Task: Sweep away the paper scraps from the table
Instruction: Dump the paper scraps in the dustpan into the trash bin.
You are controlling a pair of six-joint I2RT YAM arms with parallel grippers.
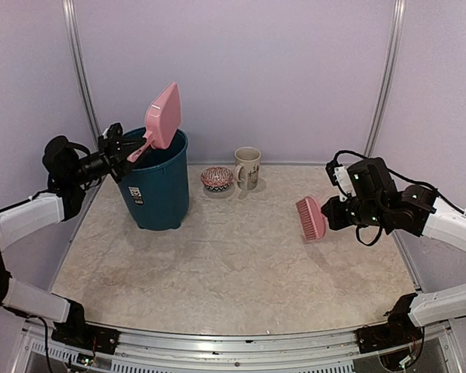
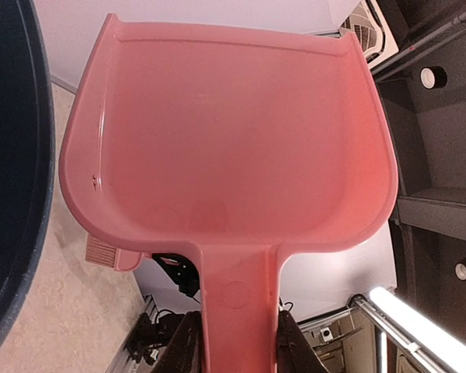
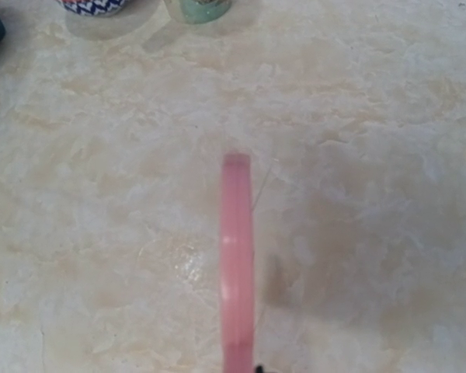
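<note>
Table, mottled beige between lilac walls; left fingers pinch dustpan, right fingers clamp brush.

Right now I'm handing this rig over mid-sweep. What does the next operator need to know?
Left gripper: shut on the pan handle, with the pan raised and tipped over the bin. The pan looks empty.
Right gripper: shut on the brush, over the right side of the table.
Scraps: none visible on the table in any view. The bottom of the bin can't be seen.
Done: sweeping and tipping look finished.
Left: probably only setting the pan and brush down.
</note>
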